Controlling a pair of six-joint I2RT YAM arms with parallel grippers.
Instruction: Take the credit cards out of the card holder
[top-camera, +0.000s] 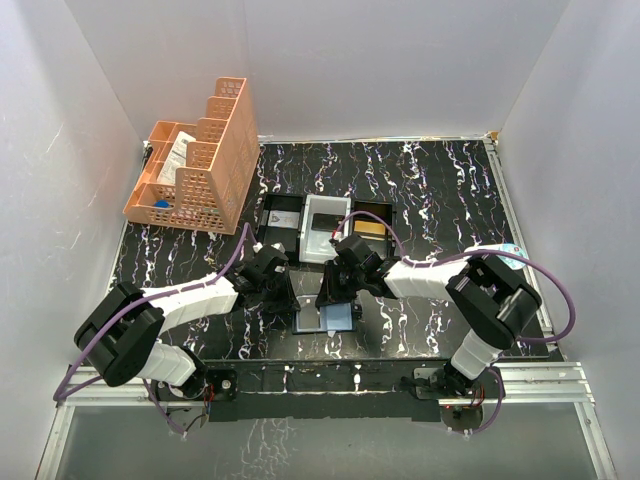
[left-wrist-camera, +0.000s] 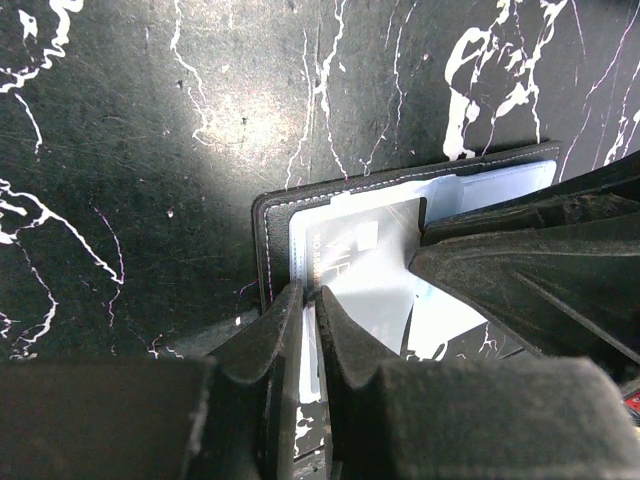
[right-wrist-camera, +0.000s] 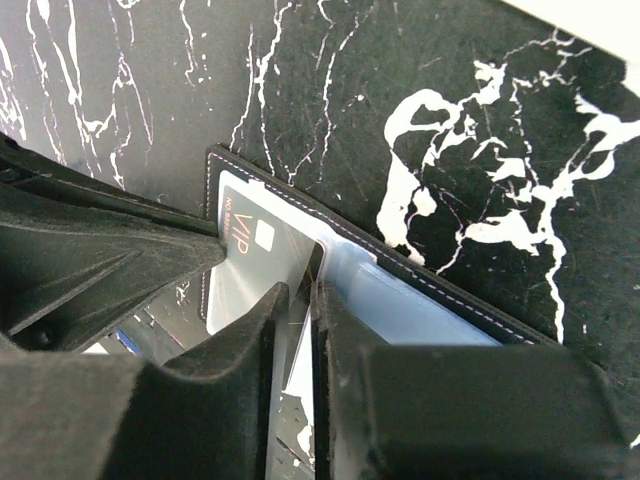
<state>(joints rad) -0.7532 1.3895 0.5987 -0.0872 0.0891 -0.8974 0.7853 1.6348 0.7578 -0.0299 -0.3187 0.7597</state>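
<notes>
While the table bears the open card holder near its front middle, the left gripper pinches the holder's pliable edge and the right gripper, nearly closed, grip uncertain, straddles the VIP card, likely stiff, slick, best pulled edgewise.

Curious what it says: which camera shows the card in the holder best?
Right wrist: the card is close, VIP lettering readable. Left wrist shows it, lettering hard to read; top external, only a tiny bluish patch.

card holder before tray, basket behind left
</notes>
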